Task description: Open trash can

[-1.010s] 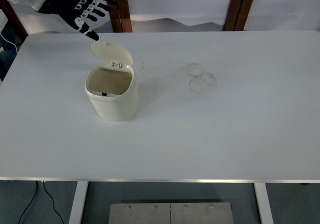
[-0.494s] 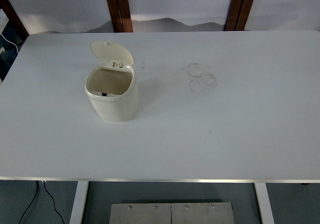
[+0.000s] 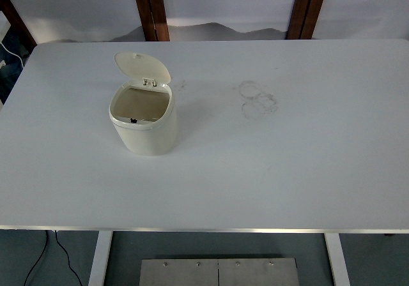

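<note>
While its lid (image 3: 142, 66) stands tipped back on the hinge (image 3: 149, 82) at the far rim, the can (image 3: 144, 122) sits upright on the left half of the table (image 3: 268, 171), a little toward the far edge. The can is small, cream-coloured and rounded, and its mouth is open to the camera, so the brownish inside wall shows. A small dark catch (image 3: 133, 119) sits on the near inner rim. The lid leans away from the opening, its pale underside facing up and toward the near side.

Right of the can, well apart from it, faint ring-shaped marks (image 3: 257, 98) stain the white top. Smaller scuffs lie just right of the hinge.

Neither hand shows anywhere in the top view, so whether their fingers are apart or together cannot be told.

Beyond the far edge of the table, two brown wooden posts (image 3: 151, 9) rise against a pale wall. Below the near edge, a white table leg (image 3: 100, 258) drops to a grey floor on the left, with a black cable (image 3: 39, 257) trailing beside it and a metal plate (image 3: 218, 272) lying near the middle.
</note>
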Controlling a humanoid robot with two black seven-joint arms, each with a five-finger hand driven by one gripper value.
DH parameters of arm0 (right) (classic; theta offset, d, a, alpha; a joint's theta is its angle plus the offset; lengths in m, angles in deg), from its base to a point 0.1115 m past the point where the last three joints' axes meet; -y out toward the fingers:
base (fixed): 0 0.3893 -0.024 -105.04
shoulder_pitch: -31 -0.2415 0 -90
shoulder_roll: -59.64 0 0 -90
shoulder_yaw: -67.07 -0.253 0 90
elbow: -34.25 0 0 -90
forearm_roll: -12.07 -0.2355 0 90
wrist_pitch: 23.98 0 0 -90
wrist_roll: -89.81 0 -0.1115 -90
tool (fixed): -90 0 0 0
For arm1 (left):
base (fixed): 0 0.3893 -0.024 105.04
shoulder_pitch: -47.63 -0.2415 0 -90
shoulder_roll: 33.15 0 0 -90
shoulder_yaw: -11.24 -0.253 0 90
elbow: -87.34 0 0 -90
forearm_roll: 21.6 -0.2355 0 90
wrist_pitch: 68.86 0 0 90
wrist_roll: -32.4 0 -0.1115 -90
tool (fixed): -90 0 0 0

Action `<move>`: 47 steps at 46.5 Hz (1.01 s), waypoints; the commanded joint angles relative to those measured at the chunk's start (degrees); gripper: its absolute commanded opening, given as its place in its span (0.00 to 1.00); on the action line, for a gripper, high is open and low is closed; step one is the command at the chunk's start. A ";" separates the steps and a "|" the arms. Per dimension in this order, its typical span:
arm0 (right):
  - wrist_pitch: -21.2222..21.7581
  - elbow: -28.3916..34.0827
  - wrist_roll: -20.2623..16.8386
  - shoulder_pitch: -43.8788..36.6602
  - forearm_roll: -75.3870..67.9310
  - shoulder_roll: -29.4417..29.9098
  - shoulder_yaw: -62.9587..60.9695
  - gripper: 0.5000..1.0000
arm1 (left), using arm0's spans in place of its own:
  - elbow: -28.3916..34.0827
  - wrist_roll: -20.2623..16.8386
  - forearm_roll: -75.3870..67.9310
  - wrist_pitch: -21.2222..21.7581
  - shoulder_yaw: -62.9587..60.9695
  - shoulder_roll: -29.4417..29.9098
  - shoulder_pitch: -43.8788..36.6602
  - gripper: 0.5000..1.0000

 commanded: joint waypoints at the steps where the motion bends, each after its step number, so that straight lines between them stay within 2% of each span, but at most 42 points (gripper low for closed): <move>1: 0.00 0.00 0.00 0.00 0.00 0.00 0.01 0.99 | 1.50 -0.82 0.09 0.04 2.48 0.00 -2.26 1.00; 7: 0.00 0.00 0.00 0.00 0.00 0.00 0.01 0.99 | 3.78 -3.28 0.70 -0.05 6.35 0.00 -5.87 1.00; 12: 0.00 0.00 0.00 0.00 0.00 0.00 0.01 0.99 | 5.36 -3.90 2.11 -0.05 8.54 0.00 -9.03 1.00; 30: 0.00 0.00 0.00 0.00 0.00 0.00 0.01 0.99 | 10.11 -3.99 12.21 0.04 13.12 -0.09 -21.16 1.00; 47: 0.00 0.00 0.00 0.00 0.00 0.00 0.01 0.99 | 11.96 -3.99 17.32 0.83 14.35 -1.41 -27.05 1.00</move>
